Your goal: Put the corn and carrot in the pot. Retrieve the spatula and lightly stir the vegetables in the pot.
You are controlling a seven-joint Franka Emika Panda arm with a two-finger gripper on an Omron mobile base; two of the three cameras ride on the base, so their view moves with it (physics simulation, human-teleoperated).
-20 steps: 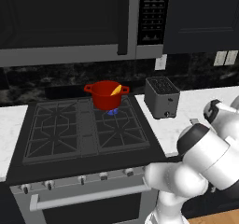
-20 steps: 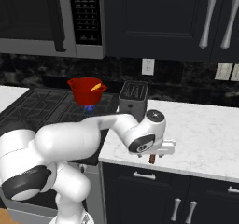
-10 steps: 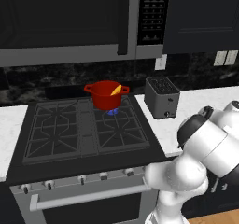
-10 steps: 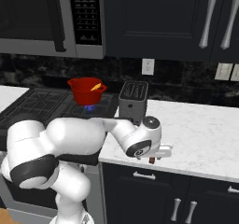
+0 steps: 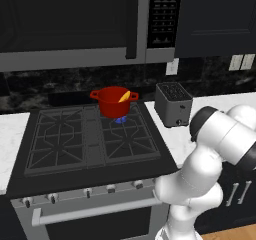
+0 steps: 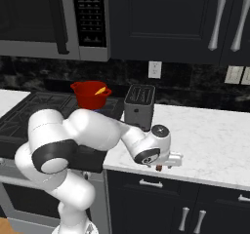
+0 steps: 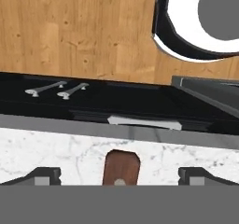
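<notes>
Jaws wide apart, gripper low over front edge of white marble surface, straddling spatula end lying there. Red pot well apart on rear stove burner, yellow-orange vegetables showing at rim. Toaster beside stove. Dark cabinets above, wood floor below.
</notes>
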